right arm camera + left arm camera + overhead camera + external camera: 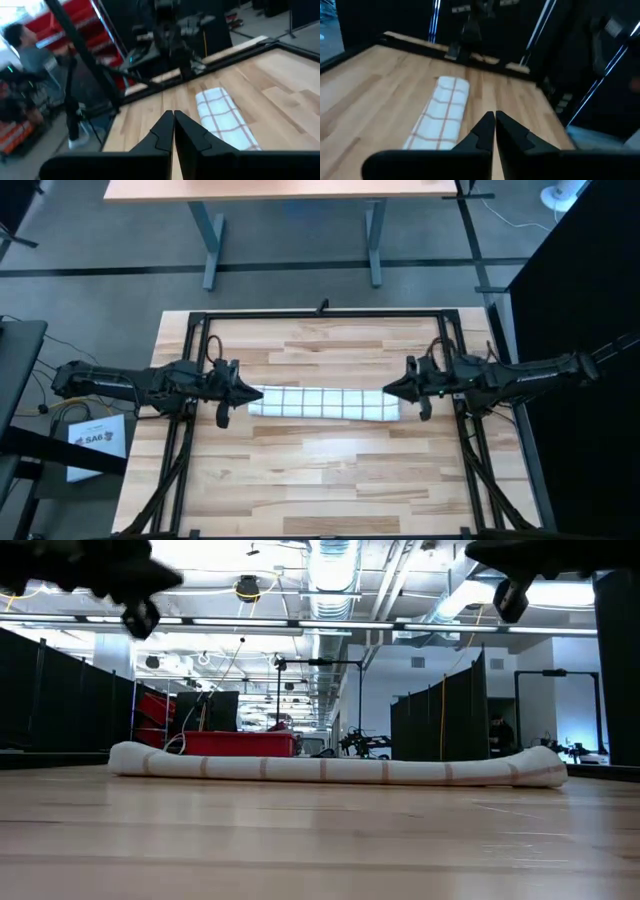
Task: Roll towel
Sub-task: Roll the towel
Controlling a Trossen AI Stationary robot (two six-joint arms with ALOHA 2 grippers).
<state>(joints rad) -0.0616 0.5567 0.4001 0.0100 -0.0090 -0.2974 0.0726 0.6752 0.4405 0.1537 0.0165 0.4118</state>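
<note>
Both of my arms hang above the desk [320, 470], one at each end of the towel [322, 402], and neither one holds anything. On the left, my left jaws [254, 392] are pressed together with no gap that I can see in the left wrist view, and they are empty; they float just beside the left end of the towel, raised off the wood, as the low view shows them high over it. In the middle, the towel lies as one long narrow folded strip across the desk, its grid lines running over it, both ends looking flat and roughly square. On the right, my right jaws [390, 389] are also pressed together and empty, just beside the right end and lifted.

I judge that the rolling is yet to be done: the whole strip of cloth lies flat. What is left, I think, is to roll up the strip.
</note>
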